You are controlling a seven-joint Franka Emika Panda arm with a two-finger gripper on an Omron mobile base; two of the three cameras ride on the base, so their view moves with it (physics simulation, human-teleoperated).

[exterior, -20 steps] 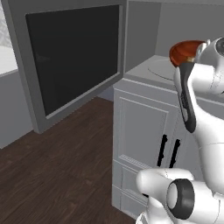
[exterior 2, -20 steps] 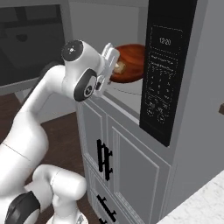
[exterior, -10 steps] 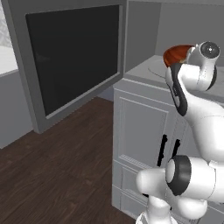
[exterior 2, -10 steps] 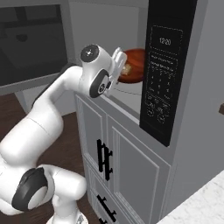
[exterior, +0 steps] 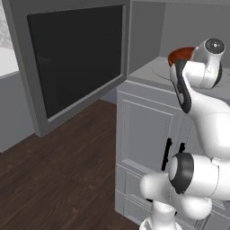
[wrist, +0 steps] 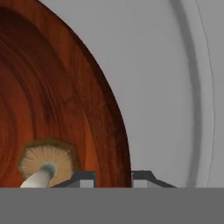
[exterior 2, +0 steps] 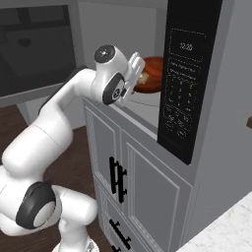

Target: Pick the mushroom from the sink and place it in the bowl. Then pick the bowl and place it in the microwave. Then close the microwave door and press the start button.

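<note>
Arm has pushed further forward than a second ago, carrying the bowl (wrist: 57,109) into the microwave (exterior 2: 192,74) over the turntable (wrist: 175,87); gripper (wrist: 113,177) narrow, pinching bowl rim; mushroom (wrist: 46,164) inside bowl just left of fingers; bowl not yet released, door (exterior: 72,63) open

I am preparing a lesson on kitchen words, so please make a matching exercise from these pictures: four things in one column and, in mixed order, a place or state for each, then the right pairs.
Things:
1. mushroom
2. bowl
3. microwave door
4. gripper

Places or states:
A. swung wide open
B. lying inside the bowl
C. clamped on the bowl's rim
D. held over the pale turntable in the microwave

Pairs: 1-B, 2-D, 3-A, 4-C
</note>
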